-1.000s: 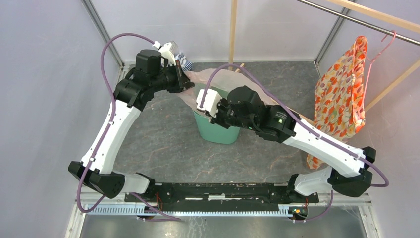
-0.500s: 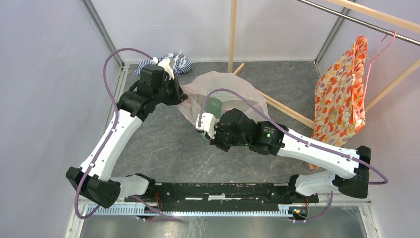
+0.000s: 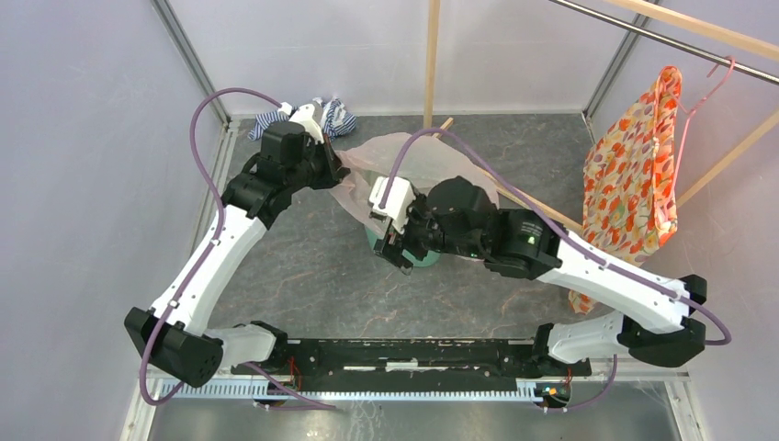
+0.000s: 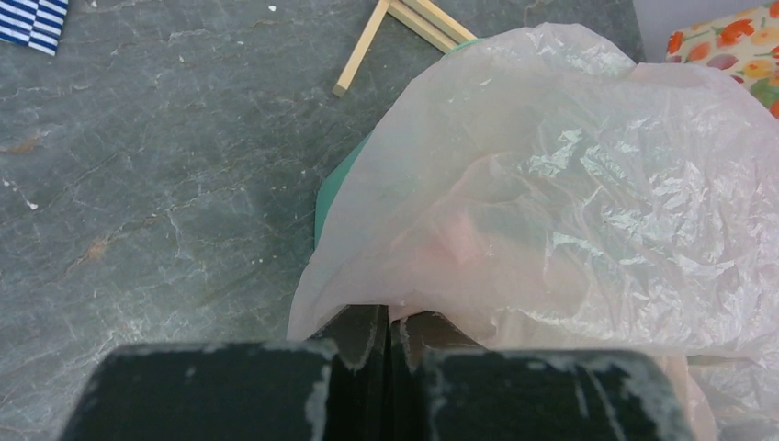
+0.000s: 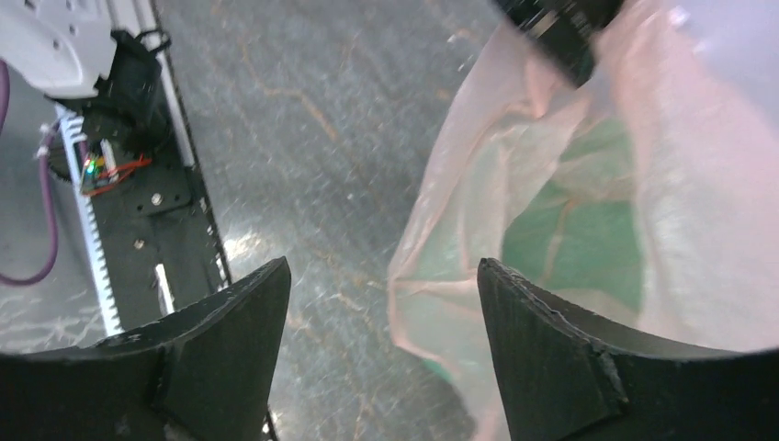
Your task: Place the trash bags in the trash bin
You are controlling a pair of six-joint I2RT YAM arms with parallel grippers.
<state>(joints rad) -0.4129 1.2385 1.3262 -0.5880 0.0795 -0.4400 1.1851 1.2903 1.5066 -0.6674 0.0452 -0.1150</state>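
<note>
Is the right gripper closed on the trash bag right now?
No, the right gripper stands wide open in its wrist view, with the trash bag not pinched.

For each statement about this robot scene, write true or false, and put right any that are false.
1. The left tool is shut on the trash bag. True.
2. The right tool is clamped on the bag. False: its fingers stand wide apart and grip nothing.
3. The bag is draped over the trash bin. True.
4. The orange floral garment lies flat on the table. False: it hangs up at the right side.
5. The striped cloth is inside the bin. False: it lies on the table at the far left corner, apart from the bin.
</note>
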